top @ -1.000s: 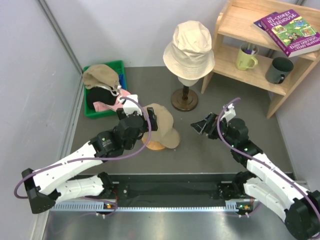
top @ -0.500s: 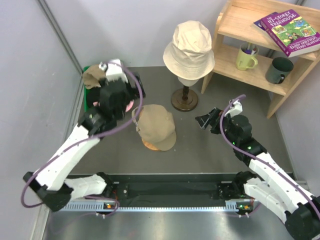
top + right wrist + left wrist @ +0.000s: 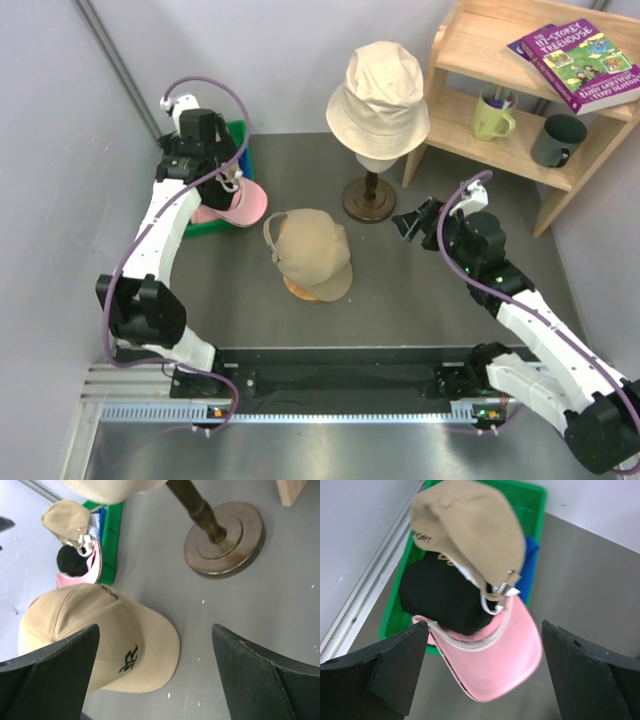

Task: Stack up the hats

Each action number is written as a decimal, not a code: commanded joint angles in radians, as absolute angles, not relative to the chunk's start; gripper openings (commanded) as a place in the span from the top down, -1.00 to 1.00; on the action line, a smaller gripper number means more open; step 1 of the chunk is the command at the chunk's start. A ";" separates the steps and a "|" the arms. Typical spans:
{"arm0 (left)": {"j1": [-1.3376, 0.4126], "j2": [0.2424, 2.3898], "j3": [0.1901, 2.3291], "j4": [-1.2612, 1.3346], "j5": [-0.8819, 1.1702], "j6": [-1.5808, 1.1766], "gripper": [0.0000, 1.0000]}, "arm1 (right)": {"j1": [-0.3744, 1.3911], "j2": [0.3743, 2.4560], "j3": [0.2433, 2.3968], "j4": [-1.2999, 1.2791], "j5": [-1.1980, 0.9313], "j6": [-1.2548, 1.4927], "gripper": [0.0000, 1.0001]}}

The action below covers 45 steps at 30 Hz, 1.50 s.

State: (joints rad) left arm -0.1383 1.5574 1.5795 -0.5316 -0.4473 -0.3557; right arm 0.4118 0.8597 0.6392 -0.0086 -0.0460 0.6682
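**Both grippers empty, hats in three spots**

Left gripper (image 3: 484, 630) hangs wide open over the green plastic bin (image 3: 536, 502) at 10 o'clock, holding nothing. In the bin, a tan fabric baseball cap (image 3: 470, 530) lies on a black fabric hat (image 3: 437, 597) and a pink baseball cap (image 3: 495, 655). A second tan cap (image 3: 310, 250) sits mid-table. The cream fabric bucket hat (image 3: 378, 90) is at 12. Right gripper (image 3: 414, 222) — 3 o'clock from the mid-table cap — is wide and empty too.

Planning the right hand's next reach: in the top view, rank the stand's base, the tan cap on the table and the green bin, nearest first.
1. stand's base, just left of the right hand
2. tan cap, table centre
3. green bin, far left corner
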 commanded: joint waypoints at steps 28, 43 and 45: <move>0.058 2.022 1.741 -0.080 -0.431 -0.402 -0.27 | 0.324 1.339 1.011 0.113 -0.224 0.614 -0.83; 0.058 1.727 1.689 -0.035 -0.312 -0.333 1.00 | 0.319 1.305 1.043 0.114 -0.219 0.569 -0.82; 0.058 1.674 1.677 -0.054 -0.266 -0.299 1.00 | 0.319 1.278 1.023 0.123 -0.216 0.568 -0.81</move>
State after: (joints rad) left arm 0.0521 1.8717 1.6726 -0.1398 -0.3496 -0.3584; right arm 0.3286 1.3540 1.0042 0.0708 -0.2142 0.5987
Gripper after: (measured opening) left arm 0.025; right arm 0.909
